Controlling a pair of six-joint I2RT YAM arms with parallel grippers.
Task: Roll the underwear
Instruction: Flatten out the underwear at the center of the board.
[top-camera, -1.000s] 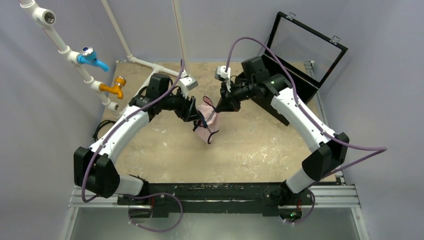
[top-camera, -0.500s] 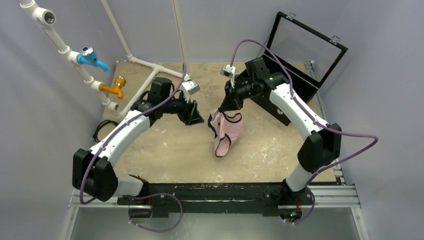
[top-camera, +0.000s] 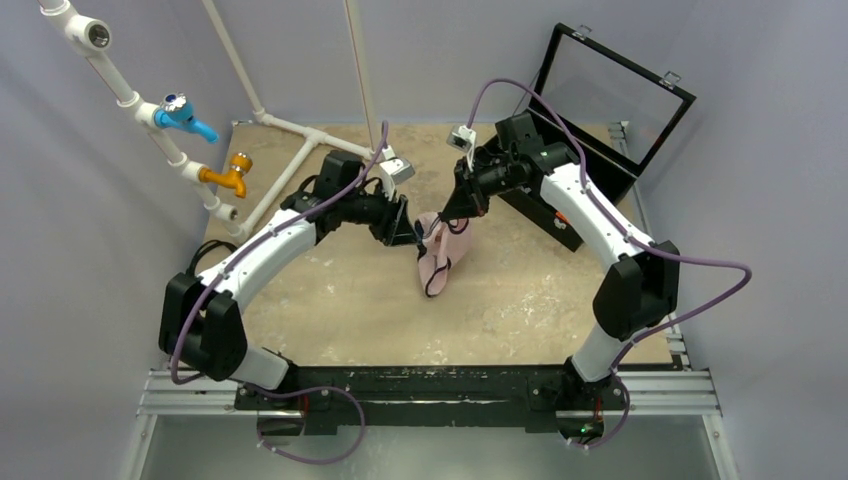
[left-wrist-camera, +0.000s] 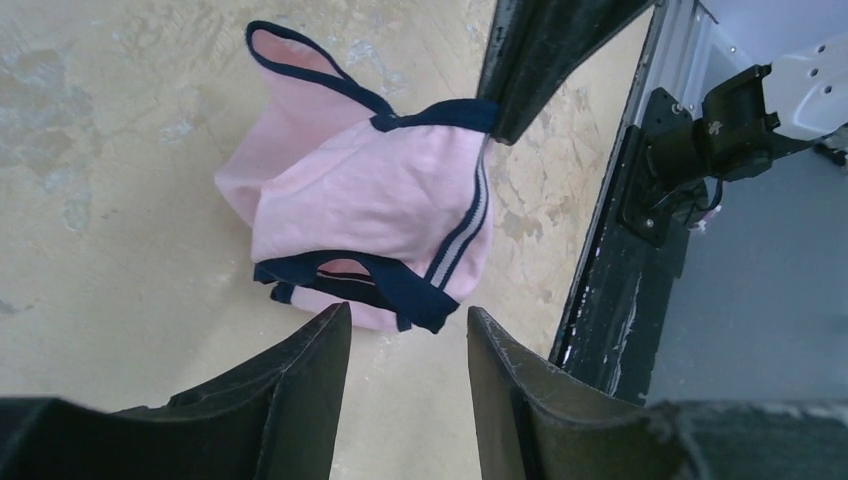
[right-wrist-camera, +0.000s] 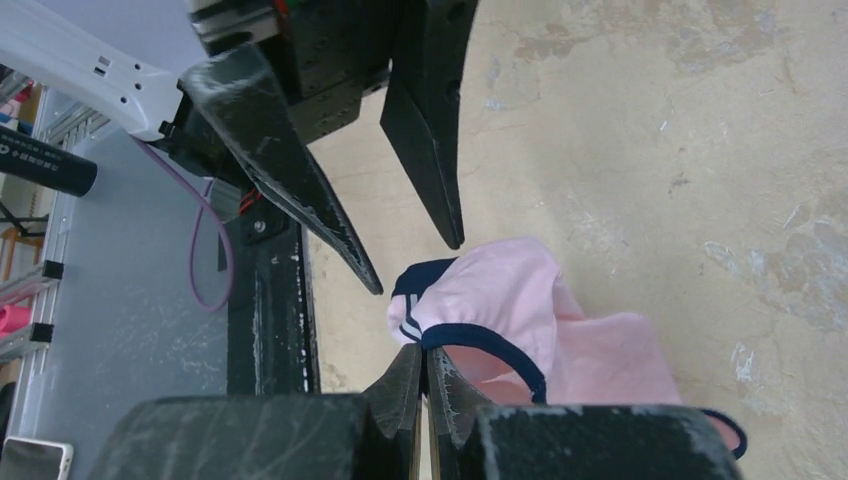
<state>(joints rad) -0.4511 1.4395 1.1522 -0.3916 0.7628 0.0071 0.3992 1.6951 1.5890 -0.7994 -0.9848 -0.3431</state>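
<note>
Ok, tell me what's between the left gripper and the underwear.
Nothing. The left wrist view shows the left gripper open, its tips right at the navy hem of the underwear, with no object between.

The underwear (top-camera: 440, 256), pale pink with navy trim and a grey-white side stripe, hangs bunched from its waistband over the middle of the table (top-camera: 330, 310).

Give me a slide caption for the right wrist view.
Right gripper pinches the pink underwear by its navy trim; open left gripper faces it.
</note>
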